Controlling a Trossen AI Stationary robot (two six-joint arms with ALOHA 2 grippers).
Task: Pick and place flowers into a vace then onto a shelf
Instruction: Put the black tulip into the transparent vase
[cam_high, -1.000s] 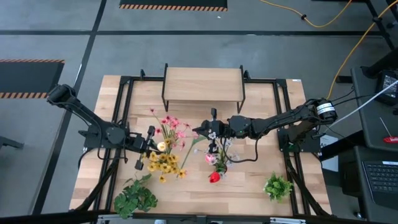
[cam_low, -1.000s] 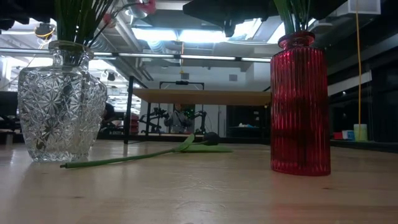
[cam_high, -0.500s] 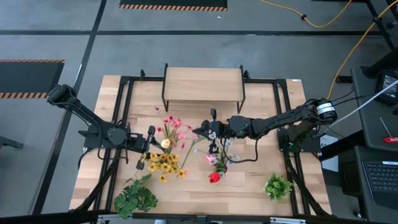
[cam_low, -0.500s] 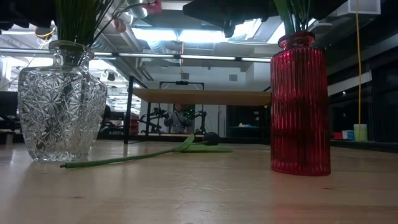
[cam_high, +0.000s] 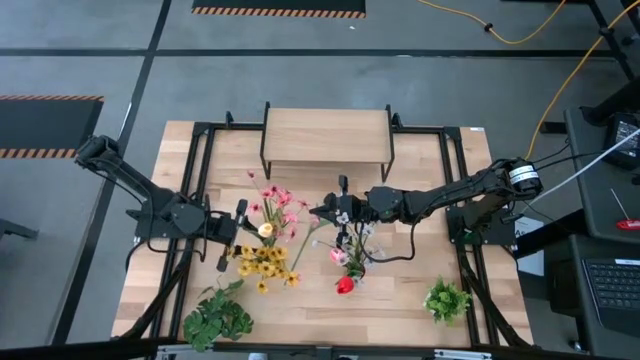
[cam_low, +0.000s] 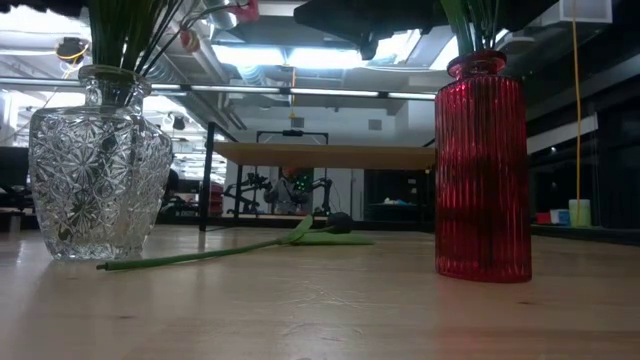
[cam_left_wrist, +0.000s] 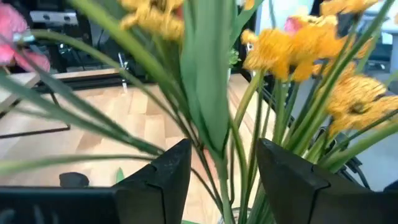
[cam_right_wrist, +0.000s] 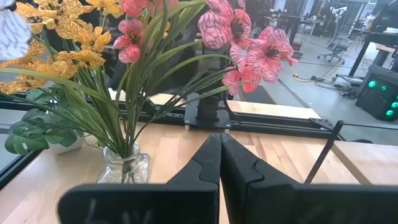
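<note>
Left hand just let go at the clear vase, flower dropped in.

Left hand (cam_high: 236, 235) has opened and backed slightly left of the clear vase (cam_low: 98, 160); its fingers (cam_left_wrist: 155, 186) stand apart with green stems between them, nothing gripped (looks like a release, not a miss). The yellow and pink flowers (cam_high: 268, 235) stand in that vase at left-centre of the surface (cam_high: 420, 150). Right hand (cam_high: 343, 208) hangs over the red vase (cam_low: 482, 170) in the middle, fingers pressed together and empty. One stem (cam_low: 225, 250) lies flat on the surface between the vases, so picking isn't done. The shelf (cam_high: 326, 136) at the far edge carries nothing yet; moving the vases there is probably the later step.
</note>
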